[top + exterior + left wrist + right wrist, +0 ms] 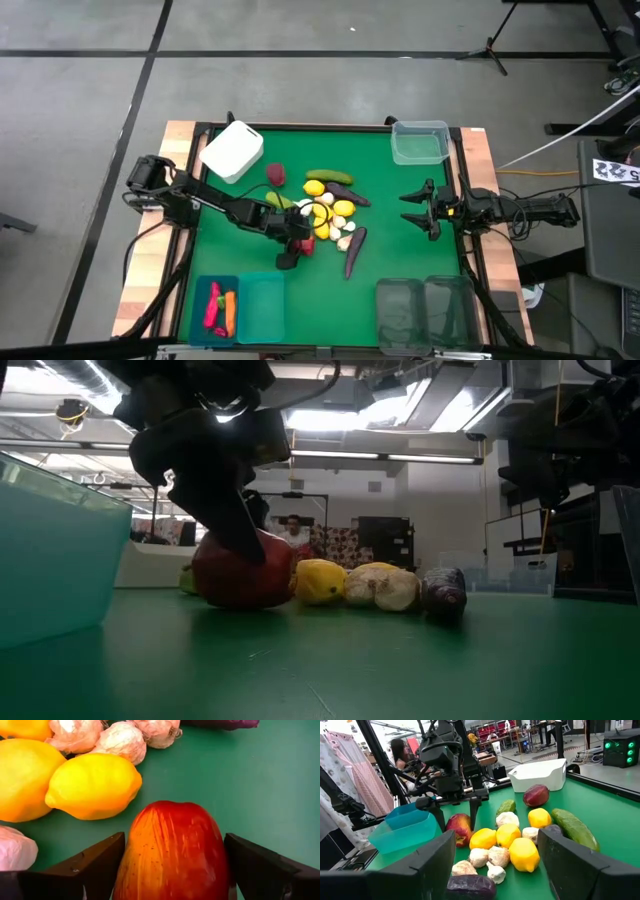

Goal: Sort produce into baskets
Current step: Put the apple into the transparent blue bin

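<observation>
In the left wrist view the red apple (175,852) runs off the bottom edge, so its underside cannot be seen, and the left hand (175,870) shows only its two dark finger ends at the lower corners. A lemon (22,780) is cut by the left edge, and an eggplant (222,723) by the top edge. From above, the pile of produce (325,215) at the centre of the tabletop (400,200) is clear enough to sort piece by piece (the garlic bulbs show separately). In the low view, a teal bin (50,550) is cropped at the left edge, and the dark left arm (200,450) covers the apple's upper left.
</observation>
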